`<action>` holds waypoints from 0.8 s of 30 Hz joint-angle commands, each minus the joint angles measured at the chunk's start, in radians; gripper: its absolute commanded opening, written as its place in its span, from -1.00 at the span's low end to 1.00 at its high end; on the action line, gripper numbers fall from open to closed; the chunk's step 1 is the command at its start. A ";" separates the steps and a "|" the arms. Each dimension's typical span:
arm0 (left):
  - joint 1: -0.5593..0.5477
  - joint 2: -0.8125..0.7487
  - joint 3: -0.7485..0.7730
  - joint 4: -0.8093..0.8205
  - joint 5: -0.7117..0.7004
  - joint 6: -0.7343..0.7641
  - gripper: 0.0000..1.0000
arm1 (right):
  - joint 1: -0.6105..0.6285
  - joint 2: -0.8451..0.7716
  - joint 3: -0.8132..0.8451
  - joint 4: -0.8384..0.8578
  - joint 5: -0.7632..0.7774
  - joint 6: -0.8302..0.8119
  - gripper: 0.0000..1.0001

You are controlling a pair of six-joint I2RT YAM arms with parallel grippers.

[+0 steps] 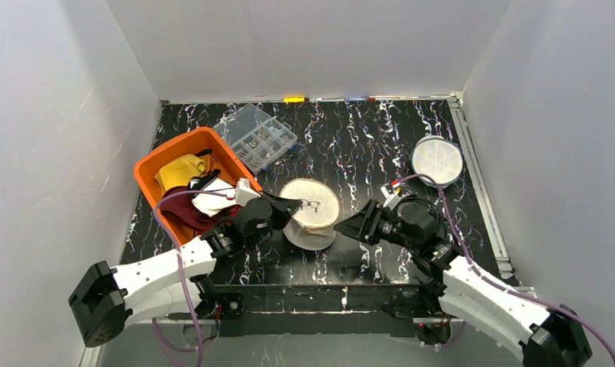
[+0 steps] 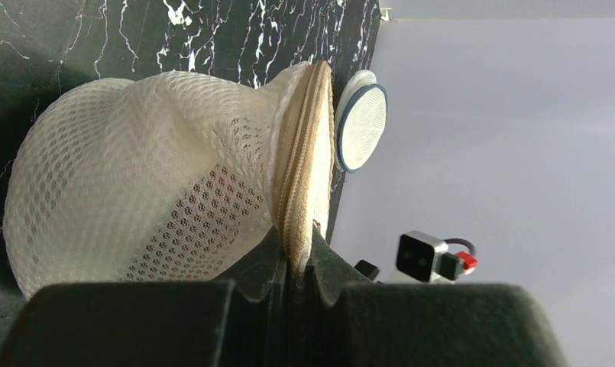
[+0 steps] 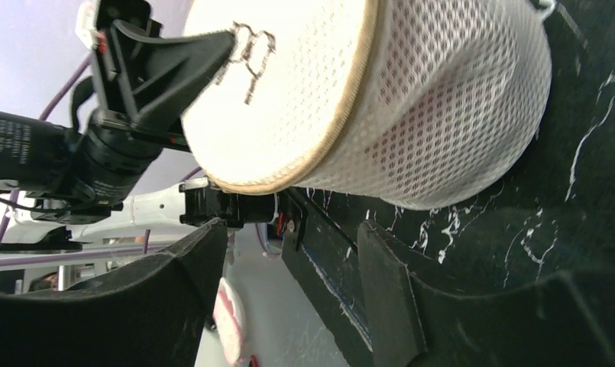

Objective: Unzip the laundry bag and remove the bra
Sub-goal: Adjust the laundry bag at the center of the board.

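A round white mesh laundry bag (image 1: 313, 215) with a tan zipper seam stands tilted near the table's front middle. My left gripper (image 1: 290, 205) is shut on its zipper rim; in the left wrist view the seam (image 2: 300, 191) runs down between the closed fingers (image 2: 262, 264). The zipper looks closed. My right gripper (image 1: 351, 226) stands open just right of the bag, with nothing between its fingers (image 3: 201, 256), and the bag (image 3: 441, 99) lies a little beyond them. The bra is hidden; only a dark wiry shape shows on the mesh (image 2: 212, 222).
An orange bin (image 1: 150, 167) of clothes sits at the left. A clear compartment box (image 1: 256, 136) lies behind it. A flat round mesh disc (image 1: 437, 159) rests at the back right. The table's front edge (image 3: 342, 260) runs close under the right gripper.
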 commanded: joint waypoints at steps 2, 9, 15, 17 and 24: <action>-0.005 0.005 0.016 0.020 0.002 -0.016 -1.00 | 0.102 0.085 -0.027 0.197 0.116 0.092 0.34; -0.005 -0.014 -0.006 -0.001 0.051 0.070 -1.00 | 0.126 0.205 -0.024 0.337 0.143 0.165 -0.05; -0.005 -0.034 -0.010 -0.055 0.080 0.110 -0.95 | 0.134 0.277 -0.010 0.405 0.144 0.193 0.07; -0.005 -0.041 -0.009 -0.075 0.083 0.109 -0.85 | 0.136 0.285 0.000 0.394 0.154 0.188 0.00; -0.005 -0.098 0.025 -0.232 0.104 0.154 0.01 | 0.135 0.231 -0.004 0.351 0.176 0.192 -0.72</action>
